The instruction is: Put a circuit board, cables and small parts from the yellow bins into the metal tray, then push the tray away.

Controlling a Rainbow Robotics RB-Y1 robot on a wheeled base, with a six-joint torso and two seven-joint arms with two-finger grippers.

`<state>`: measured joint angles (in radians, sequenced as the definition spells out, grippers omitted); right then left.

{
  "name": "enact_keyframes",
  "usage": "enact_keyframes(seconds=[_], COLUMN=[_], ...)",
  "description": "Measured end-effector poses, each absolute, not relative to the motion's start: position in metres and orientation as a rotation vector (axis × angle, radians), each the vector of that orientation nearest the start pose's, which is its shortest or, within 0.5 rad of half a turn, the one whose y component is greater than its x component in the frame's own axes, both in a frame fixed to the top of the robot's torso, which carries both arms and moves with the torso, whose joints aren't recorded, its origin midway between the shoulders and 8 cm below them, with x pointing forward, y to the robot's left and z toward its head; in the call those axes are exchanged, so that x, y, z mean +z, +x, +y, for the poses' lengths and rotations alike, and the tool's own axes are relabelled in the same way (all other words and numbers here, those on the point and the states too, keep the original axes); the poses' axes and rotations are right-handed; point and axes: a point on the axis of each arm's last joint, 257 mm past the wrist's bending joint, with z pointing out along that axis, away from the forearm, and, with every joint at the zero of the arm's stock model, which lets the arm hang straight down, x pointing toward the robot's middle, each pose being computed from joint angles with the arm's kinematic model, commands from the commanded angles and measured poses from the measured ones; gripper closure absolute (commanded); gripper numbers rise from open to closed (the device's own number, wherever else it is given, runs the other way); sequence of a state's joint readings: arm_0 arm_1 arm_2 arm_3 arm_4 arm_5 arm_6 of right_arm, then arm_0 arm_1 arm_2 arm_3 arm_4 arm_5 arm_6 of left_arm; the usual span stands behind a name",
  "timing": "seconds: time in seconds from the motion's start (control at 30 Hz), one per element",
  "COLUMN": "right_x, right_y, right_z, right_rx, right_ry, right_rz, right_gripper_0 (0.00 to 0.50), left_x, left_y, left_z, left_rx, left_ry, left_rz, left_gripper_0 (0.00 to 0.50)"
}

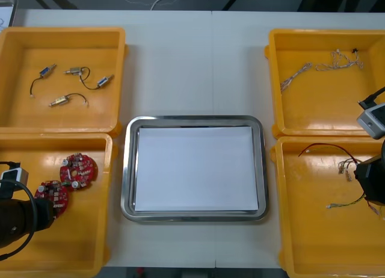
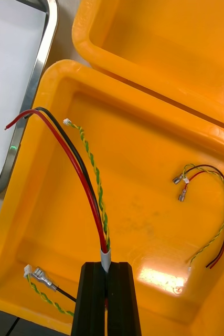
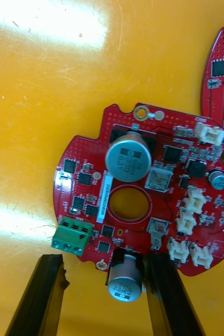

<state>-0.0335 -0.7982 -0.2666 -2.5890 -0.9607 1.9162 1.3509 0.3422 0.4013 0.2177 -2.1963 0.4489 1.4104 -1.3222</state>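
Two round red circuit boards lie in the near-left yellow bin, one board under my left gripper and the other board just beyond. In the left wrist view my left gripper is open, its fingers astride the edge of the board and a silver capacitor. My right gripper is shut on a red, black and green-yellow cable over the near-right bin. In the front view that cable arcs from the right gripper. The metal tray sits between the bins, white inside.
The far-left bin holds several small metal parts with black leads. Thin cables lie in the far-right bin. More cables rest on the near-right bin's floor. The tray's rim lies close beside that bin.
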Motion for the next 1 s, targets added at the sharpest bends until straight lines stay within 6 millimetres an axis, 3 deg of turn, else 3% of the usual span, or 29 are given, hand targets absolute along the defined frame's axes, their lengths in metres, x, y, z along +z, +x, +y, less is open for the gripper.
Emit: enact_keyframes(seconds=[0.27,0.57,1.0], right_x=[-0.152,-0.152,-0.152], right_y=[0.315,0.315,0.315], right_z=[-0.290,-0.290,-0.290], right_rx=[-0.055,-0.055,-0.056], right_ry=[-0.533,-0.533,-0.533], right_rz=[2.558,2.558,2.558], right_gripper_0=[0.500,0.500,0.500], left_x=[-0.333,-0.314,-0.276], left_y=[0.304,0.295,0.307], left_z=[0.367,0.351,0.376], left_rx=[-0.021,-0.097,-0.008], left_ry=[-0.372,-0.327,-0.238], left_rz=[2.633,2.679,2.627], left_gripper_0=[0.015,0.016,0.012])
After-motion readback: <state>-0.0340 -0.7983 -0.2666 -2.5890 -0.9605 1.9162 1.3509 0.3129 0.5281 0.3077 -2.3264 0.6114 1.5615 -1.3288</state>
